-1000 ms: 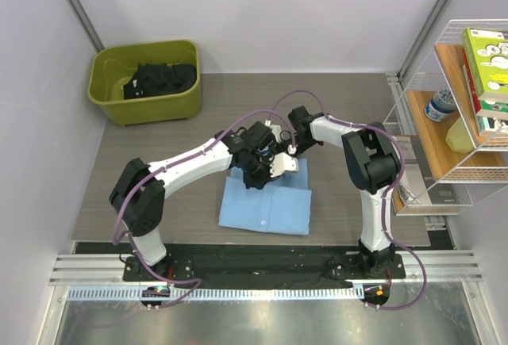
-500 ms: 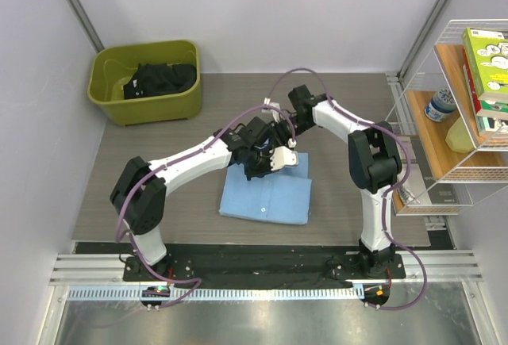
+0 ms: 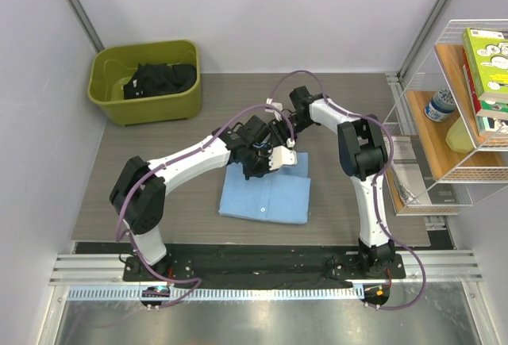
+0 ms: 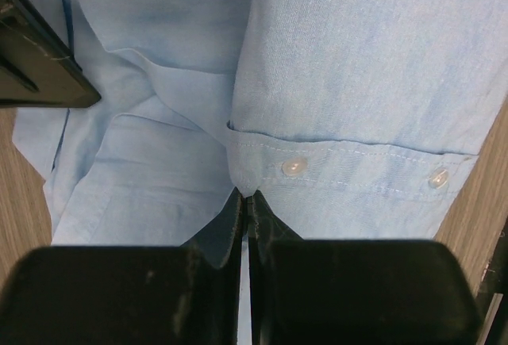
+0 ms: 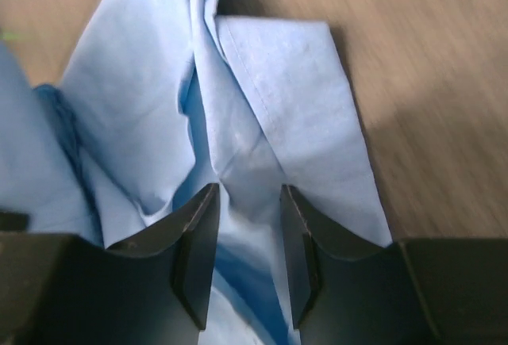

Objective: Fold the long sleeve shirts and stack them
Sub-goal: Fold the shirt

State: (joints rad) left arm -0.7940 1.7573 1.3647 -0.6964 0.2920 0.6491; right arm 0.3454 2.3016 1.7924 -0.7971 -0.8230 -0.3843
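Observation:
One light blue long sleeve shirt (image 3: 266, 198) lies folded into a rectangle on the wooden table in front of both arms. My left gripper (image 3: 267, 164) is low over its far edge. In the left wrist view that gripper (image 4: 246, 194) is shut on the shirt (image 4: 357, 67), pinching cloth at the end of the buttoned front placket. My right gripper (image 3: 279, 134) is just beyond it at the shirt's far edge. In the right wrist view it (image 5: 248, 190) stands open, its fingers either side of a raised fold of the shirt (image 5: 254, 107).
A green bin (image 3: 119, 103) at the far left holds dark clothes (image 3: 163, 78). A wire shelf (image 3: 456, 178) with books and a bottle stands at the right edge. A black rail (image 3: 270, 262) runs along the table's near side.
The right gripper has drawn back toward the far side of the table. The shirt's near edge has slid a little away from the arm bases. The left gripper stays pinched on the cloth.

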